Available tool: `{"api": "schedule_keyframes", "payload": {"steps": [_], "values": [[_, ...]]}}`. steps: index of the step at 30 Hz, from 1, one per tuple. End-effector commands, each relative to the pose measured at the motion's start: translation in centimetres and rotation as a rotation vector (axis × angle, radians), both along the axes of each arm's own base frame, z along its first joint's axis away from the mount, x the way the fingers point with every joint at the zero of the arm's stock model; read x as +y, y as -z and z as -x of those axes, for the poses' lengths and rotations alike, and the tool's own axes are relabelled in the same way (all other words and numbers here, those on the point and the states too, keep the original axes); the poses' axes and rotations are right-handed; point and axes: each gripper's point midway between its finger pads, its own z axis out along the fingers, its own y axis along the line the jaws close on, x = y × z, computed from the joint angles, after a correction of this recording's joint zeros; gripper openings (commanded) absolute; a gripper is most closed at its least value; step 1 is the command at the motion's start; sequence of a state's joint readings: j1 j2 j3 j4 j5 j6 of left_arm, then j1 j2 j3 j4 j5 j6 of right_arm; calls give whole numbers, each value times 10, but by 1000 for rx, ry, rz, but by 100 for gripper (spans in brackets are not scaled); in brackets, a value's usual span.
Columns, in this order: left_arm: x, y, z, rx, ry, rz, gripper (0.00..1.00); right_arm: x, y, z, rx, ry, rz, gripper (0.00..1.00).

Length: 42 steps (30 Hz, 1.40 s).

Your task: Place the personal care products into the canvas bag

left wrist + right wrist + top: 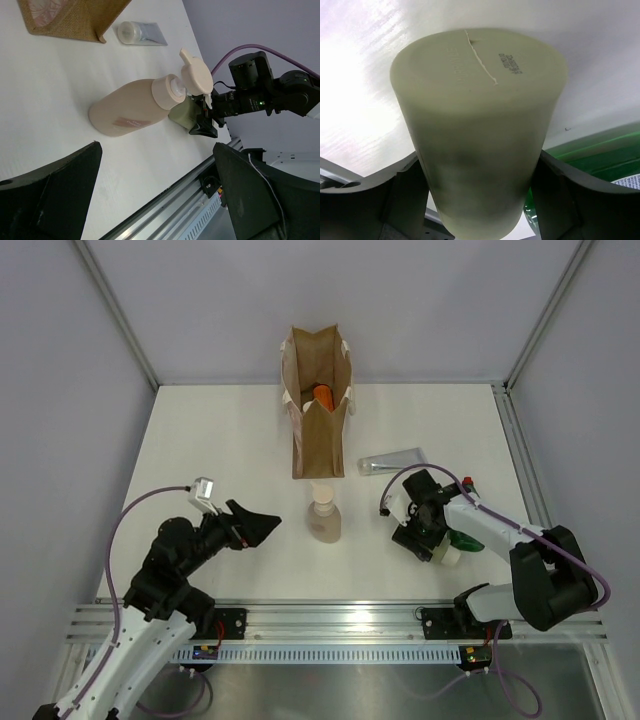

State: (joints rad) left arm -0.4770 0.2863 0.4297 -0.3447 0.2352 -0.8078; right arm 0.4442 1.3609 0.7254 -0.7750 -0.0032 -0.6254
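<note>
The canvas bag [316, 435] stands at the back centre, an orange bottle [324, 396] showing inside its mouth. A silver tube [392, 464] lies to the right of the bag. In front of the bag lies the beige-pink bottle [323, 514], with a pale pump head [195, 75]. My right gripper [479, 165] is shut on a pale green bottle [480, 120], both fingers against its sides. A dark green bottle [600, 150] lies just beside it on the table. My left gripper [268, 524] stands open and empty, left of the beige-pink bottle [130, 107].
An aluminium rail [340, 620] runs along the table's near edge, carrying both arm bases. Grey walls and metal frame posts [530, 340] close in the left, back and right sides. A purple cable [130, 520] loops over the left arm.
</note>
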Motion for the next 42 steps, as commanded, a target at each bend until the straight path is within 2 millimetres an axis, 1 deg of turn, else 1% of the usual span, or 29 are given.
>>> {"api": "schedule_keyframes", "payload": {"steps": [1,4,5,7,8,11,12,14,15,16,18,19,20,21,22,24,25,26,27,28,29,30,32,34,35,36,39,40,42], "values": [[-12,-37,4,-71,67,75,99,19,-9,-5,3,-4,-82,48],[-14,-54,3,-100,70,94,99,28,-18,-7,0,0,-129,31],[-14,-68,3,-134,78,107,99,31,-23,-6,5,-1,-149,28],[-18,-76,-2,-141,85,101,99,40,-35,-7,-3,-2,-208,23],[-18,-91,-2,-170,91,101,99,43,-45,-9,-6,0,-232,20],[-25,-103,-12,-165,89,76,99,50,-78,-18,-35,31,-345,15],[-25,-120,-13,-196,83,85,99,46,-88,-22,-54,59,-379,13],[-31,-130,-21,-205,74,71,99,52,-113,-25,-58,65,-469,10],[-35,-151,-18,-236,85,88,99,48,-122,-27,-70,89,-502,9],[-41,-152,-27,-224,75,77,99,54,-138,-30,-86,83,-561,8],[-50,-163,-32,-225,72,80,99,54,-155,-29,-92,99,-609,6],[-59,-180,-27,-250,98,105,99,56,-165,-29,-96,106,-655,6],[-67,-177,-40,-227,70,88,99,57,-178,-31,-109,109,-683,5],[-75,-181,-42,-230,73,85,99,59,-185,-31,-110,123,-711,3],[-85,-200,-36,-258,97,105,99,64,-199,-32,-116,120,-761,2],[-109,-199,-46,-237,105,71,99,66,-211,-35,-99,167,-820,1],[-114,-216,-48,-256,95,81,99,71,-223,-35,-98,163,-870,0],[-121,-218,-50,-261,100,65,99,69,-229,-39,-103,188,-893,0],[-139,-208,-53,-238,121,29,99,70,-235,-40,-93,224,-921,0],[-144,-204,-57,-229,109,2,99,72,-244,-44,-104,227,-962,0],[-149,-211,-58,-246,111,-11,99,68,-249,-48,-116,259,-981,0],[-164,-198,-60,-229,128,-45,99,67,-254,-50,-105,307,-1006,0],[-175,-193,-64,-242,126,-72,99,58,-265,-61,-124,394,-1059,0],[-193,-178,-66,-237,143,-118,99,54,-273,-66,-128,426,-1108,0],[-201,-180,-64,-243,155,-120,99,50,-276,-68,-119,470,-1131,0],[-210,-169,-68,-231,159,-144,99,49,-278,-69,-114,494,-1147,0],[-227,-163,-70,-236,177,-144,99,44,-280,-76,-130,574,-1157,0],[-235,-152,-72,-225,186,-159,99,41,-279,-78,-135,626,-1151,0],[-246,-147,-73,-225,202,-167,99,38,-280,-80,-155,682,-1151,0]]}}
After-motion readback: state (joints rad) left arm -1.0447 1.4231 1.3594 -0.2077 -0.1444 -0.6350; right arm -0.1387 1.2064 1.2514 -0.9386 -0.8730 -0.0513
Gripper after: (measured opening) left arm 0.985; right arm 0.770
